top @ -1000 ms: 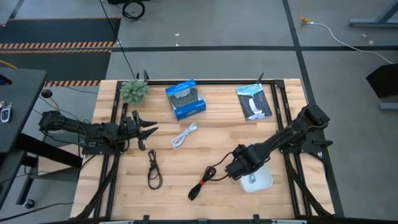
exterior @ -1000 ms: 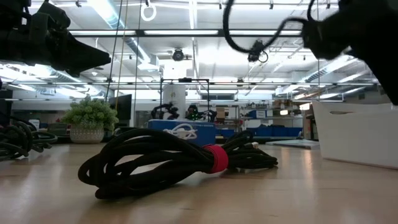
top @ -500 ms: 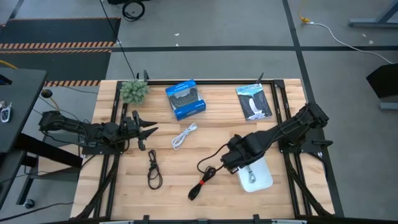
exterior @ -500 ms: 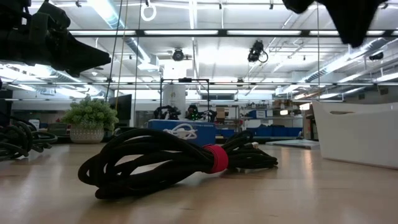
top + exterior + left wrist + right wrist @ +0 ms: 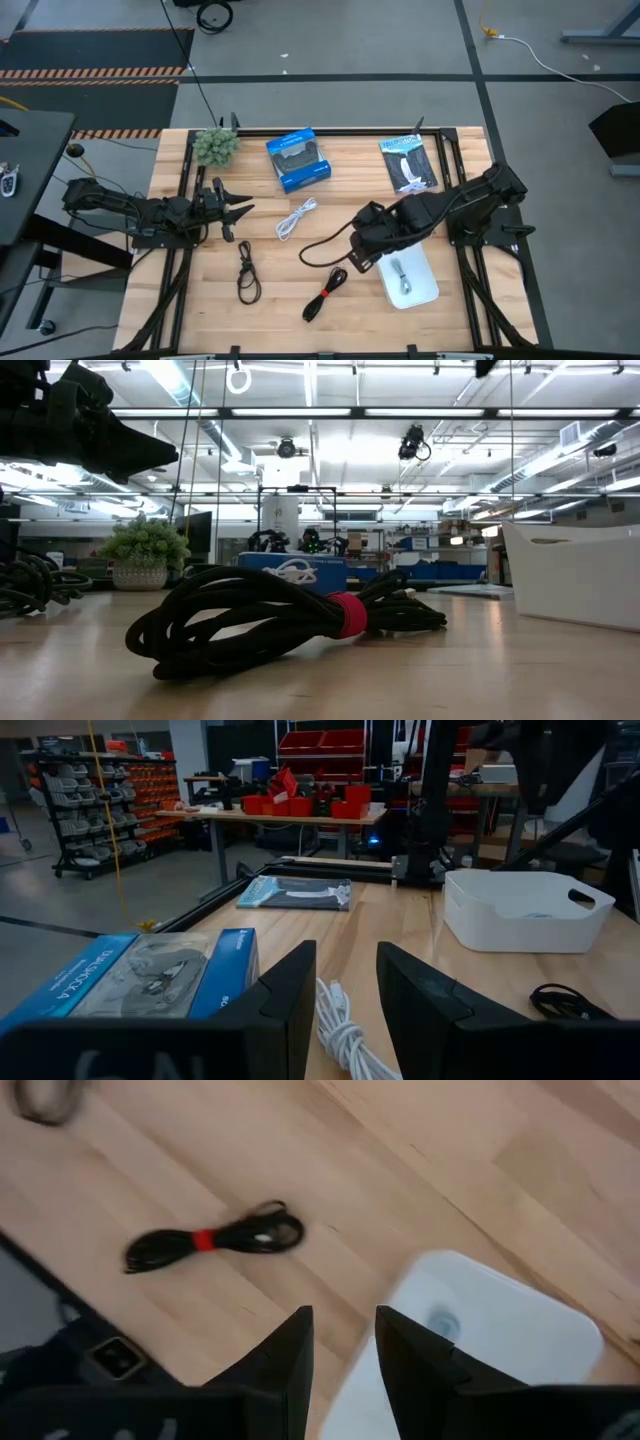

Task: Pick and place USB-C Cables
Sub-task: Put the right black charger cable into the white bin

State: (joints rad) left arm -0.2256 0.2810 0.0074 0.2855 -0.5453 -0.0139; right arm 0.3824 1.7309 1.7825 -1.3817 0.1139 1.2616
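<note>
The white cable (image 5: 296,217) lies mid-table and also shows in the left wrist view (image 5: 340,1030). The dark loop cable (image 5: 247,272) lies near the left front. The black cable with a red tie (image 5: 325,295) lies at the front, and shows in the right wrist view (image 5: 205,1240) and the low view (image 5: 280,615). The silvery-grey cable (image 5: 400,272) lies inside the white bin (image 5: 425,290). My right gripper (image 5: 355,255) is open and empty, raised above the table just left of the bin. My left gripper (image 5: 235,210) is open and empty at the table's left.
A blue box (image 5: 298,160) and a black-and-white flat packet (image 5: 408,163) lie along the far edge. A small potted plant (image 5: 214,146) stands at the far left. A dark cord of the right arm (image 5: 320,245) loops out over the table's middle.
My right gripper has risen and gone from above the white bin toward the table's left and a little toward the far edge. It has left the low view. The silvery-grey cable now shows lying in the bin.
</note>
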